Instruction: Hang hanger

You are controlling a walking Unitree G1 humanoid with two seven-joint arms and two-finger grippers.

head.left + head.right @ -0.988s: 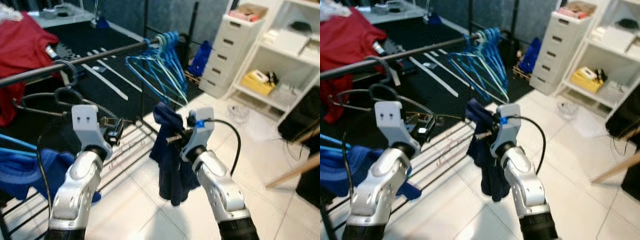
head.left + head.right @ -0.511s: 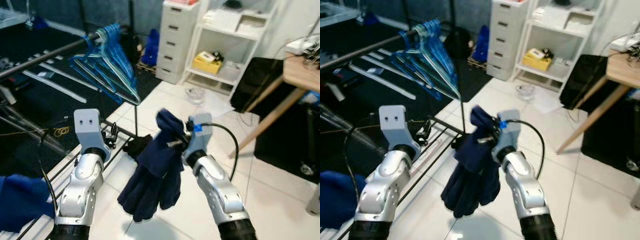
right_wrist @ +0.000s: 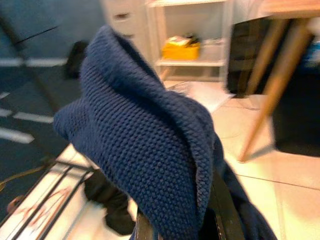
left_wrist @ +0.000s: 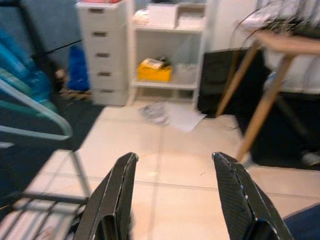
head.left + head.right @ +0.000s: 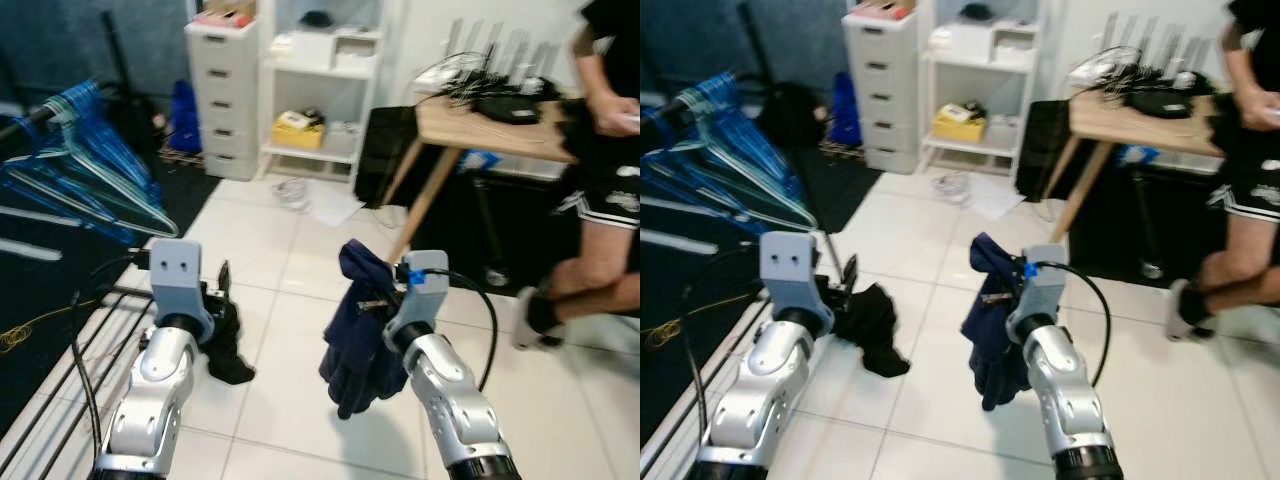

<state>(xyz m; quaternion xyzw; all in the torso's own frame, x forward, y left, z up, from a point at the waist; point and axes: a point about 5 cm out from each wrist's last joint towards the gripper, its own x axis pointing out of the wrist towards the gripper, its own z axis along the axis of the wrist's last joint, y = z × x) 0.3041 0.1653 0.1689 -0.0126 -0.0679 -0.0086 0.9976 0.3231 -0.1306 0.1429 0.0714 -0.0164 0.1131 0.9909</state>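
Now we are carrying a navy knit garment point(image 5: 358, 330), away from the rack

Right gripper point(image 3: 175, 227) jaws are clamping it; left gripper point(image 4: 175, 200) jaws are standing apart, empty; blue hangers point(image 5: 725, 170) are hanging far left, as we are turning gently to the right

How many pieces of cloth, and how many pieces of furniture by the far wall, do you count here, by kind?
Dark blue knitted garment, held in the right claw: 1
Black cloth on the floor tiles: 1
White drawer unit: 1
White open shelf: 1
Wooden table: 1
Total: 5
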